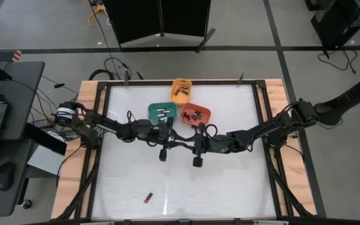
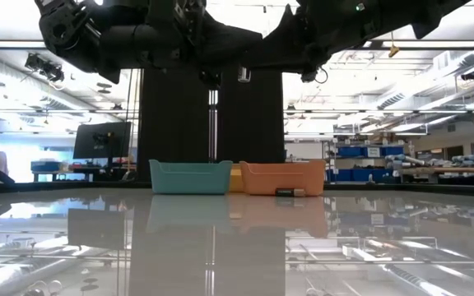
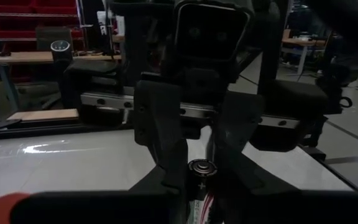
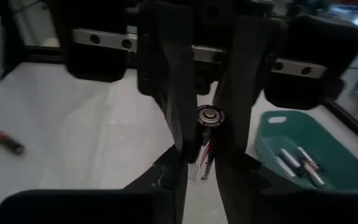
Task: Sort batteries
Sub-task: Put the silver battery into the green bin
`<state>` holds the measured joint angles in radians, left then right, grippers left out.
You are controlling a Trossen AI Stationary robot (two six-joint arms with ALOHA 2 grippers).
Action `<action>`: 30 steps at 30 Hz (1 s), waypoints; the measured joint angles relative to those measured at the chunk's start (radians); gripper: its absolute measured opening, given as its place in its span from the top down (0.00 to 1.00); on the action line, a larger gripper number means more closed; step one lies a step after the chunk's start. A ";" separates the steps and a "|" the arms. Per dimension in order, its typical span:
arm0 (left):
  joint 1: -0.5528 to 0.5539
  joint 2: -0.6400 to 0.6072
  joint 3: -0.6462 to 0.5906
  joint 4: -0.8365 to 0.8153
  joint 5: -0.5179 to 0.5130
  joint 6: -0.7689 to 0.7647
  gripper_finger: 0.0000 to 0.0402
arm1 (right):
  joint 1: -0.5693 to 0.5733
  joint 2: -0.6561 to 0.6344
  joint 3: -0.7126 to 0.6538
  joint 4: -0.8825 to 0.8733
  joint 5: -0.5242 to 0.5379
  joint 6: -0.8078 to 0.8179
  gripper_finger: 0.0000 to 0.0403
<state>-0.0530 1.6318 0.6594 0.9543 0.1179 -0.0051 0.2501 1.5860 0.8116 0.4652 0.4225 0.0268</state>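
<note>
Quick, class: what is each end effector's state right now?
Left end effector: closed on a small dark cylindrical battery with a silvery end.
Right end effector: cannot be told.

A small "+" sign shows on the casing of the battery [image 3: 202, 180] in the left wrist view, just below its silvery end cap. The printing on the same battery [image 4: 204, 146] in the right wrist view is too blurred to read, and no other lettering is legible anywhere
</note>
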 joint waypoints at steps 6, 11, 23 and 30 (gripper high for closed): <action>0.037 -0.022 0.000 -0.029 0.028 0.003 0.86 | 0.000 0.000 0.004 -0.015 0.104 0.017 0.69; 0.070 -0.085 -0.003 -0.141 0.035 0.042 0.86 | 0.000 -0.003 0.006 -0.017 0.116 0.008 0.64; 0.267 -0.249 0.007 -0.616 -0.023 0.133 0.86 | -0.012 -0.006 0.006 -0.101 0.115 0.000 0.60; 0.431 -0.205 0.126 -0.955 -0.038 0.259 0.86 | -0.033 -0.006 0.005 -0.138 0.115 0.008 0.60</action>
<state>0.3776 1.4267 0.7854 -0.0011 0.0803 0.2536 0.2173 1.5803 0.8165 0.3277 0.5371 0.0345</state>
